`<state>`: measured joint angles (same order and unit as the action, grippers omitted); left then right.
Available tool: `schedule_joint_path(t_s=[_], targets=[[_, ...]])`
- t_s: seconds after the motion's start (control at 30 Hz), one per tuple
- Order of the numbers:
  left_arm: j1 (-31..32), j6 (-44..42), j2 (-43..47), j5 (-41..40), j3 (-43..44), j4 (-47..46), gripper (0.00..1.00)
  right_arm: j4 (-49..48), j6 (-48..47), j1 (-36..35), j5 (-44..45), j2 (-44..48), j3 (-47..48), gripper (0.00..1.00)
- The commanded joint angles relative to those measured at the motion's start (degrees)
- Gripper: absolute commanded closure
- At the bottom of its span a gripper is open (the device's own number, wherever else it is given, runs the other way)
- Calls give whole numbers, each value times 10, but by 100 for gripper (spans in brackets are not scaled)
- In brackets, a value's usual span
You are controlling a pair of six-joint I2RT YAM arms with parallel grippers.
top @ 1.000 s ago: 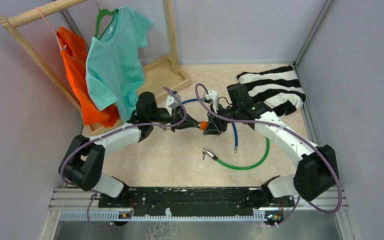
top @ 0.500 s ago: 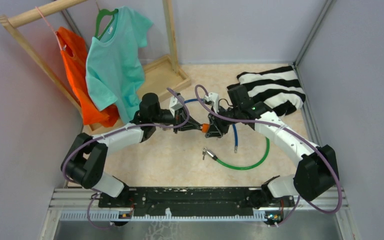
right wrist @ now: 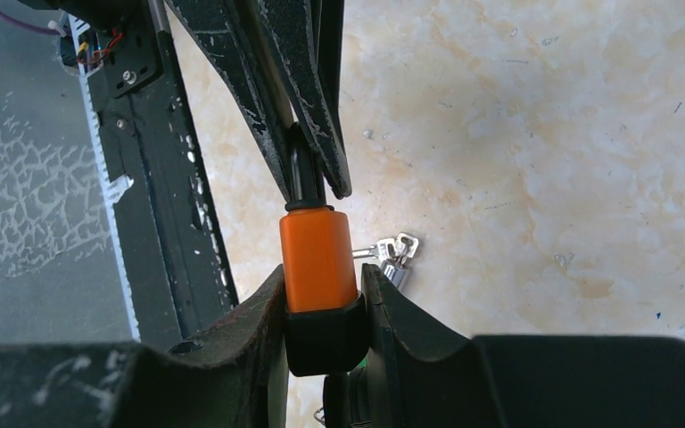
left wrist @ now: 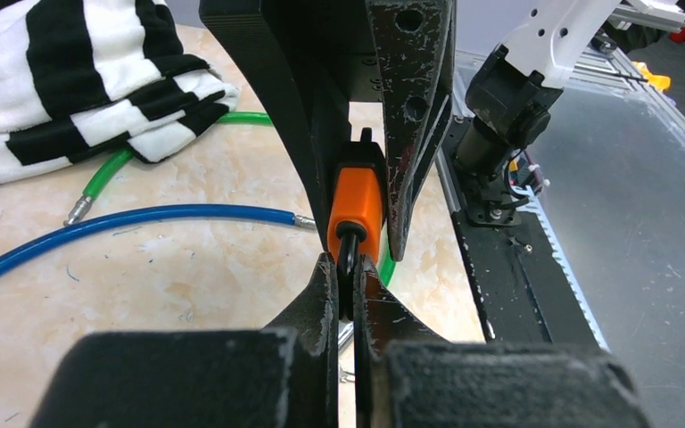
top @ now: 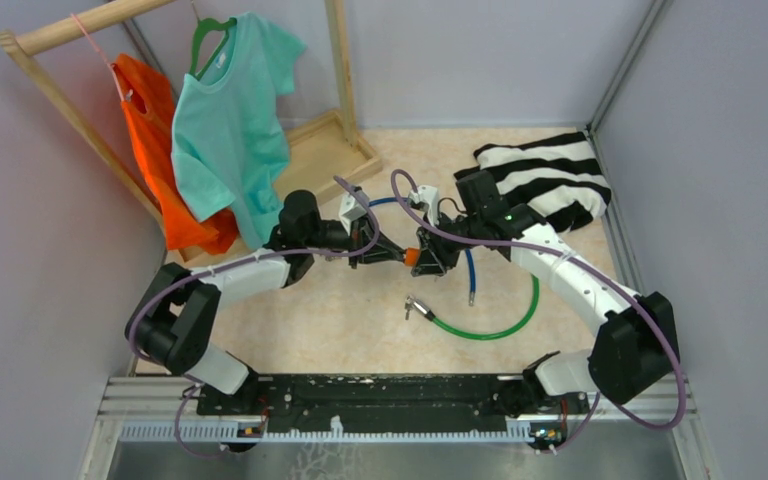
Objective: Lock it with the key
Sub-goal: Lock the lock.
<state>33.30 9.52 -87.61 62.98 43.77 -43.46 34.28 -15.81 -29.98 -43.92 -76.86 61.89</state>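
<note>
An orange lock with a black end cap is held above the table between my two grippers. My right gripper is shut on its black capped end. The lock also shows in the right wrist view and in the left wrist view. A black key head sticks out of the lock's other end. My left gripper is shut on that key head, which also shows in the right wrist view. The key's blade is hidden inside the lock.
A green cable and a blue cable lie on the table below the lock, with a small bunch of metal keys beside them. A striped cloth lies at the back right. A wooden clothes rack with a teal shirt stands at the back left.
My left gripper has moved slightly right, still shut at the orange lock's end; over the last half second it has barely shifted. The right arm holds still.
</note>
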Motion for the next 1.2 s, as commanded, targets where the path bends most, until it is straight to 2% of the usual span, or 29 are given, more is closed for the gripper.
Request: schedule_joint_path(t_s=[0.0, 0.13, 0.27, 0.33, 0.4, 0.47, 0.57, 0.7, 0.83, 1.07, 1.17], targets=[[91, 61, -15, 78, -10, -88, 100, -275, 15, -38, -58, -3, 44, 100], [81, 43, -2, 80, -4, -56, 100, -247, -7, -36, -52, -3, 46, 100], [51, -4, 23, 70, 6, 23, 100, -213, -31, -30, -21, 12, 40, 99], [31, -32, 39, 63, 14, 63, 100, -191, -48, -28, -3, 15, 39, 79], [14, -55, 52, 59, 22, 97, 100, -166, -67, -25, 15, 18, 40, 54], [-3, -75, 63, 58, 27, 120, 100, -133, -85, -14, 19, 26, 41, 35], [-22, -110, 75, 54, 36, 161, 100, -81, -128, -2, 38, 48, 41, 24], [-33, -154, 84, 51, 56, 221, 100, -10, -183, -1, 79, 72, 48, 23], [-34, -175, 88, 43, 62, 245, 100, 11, -188, 1, 81, 90, 42, 25], [-36, -180, 95, 42, 65, 253, 100, 43, -195, 1, 61, 69, 55, 41], [-35, -179, 99, 43, 64, 254, 100, 50, -197, 1, 49, 56, 57, 44]])
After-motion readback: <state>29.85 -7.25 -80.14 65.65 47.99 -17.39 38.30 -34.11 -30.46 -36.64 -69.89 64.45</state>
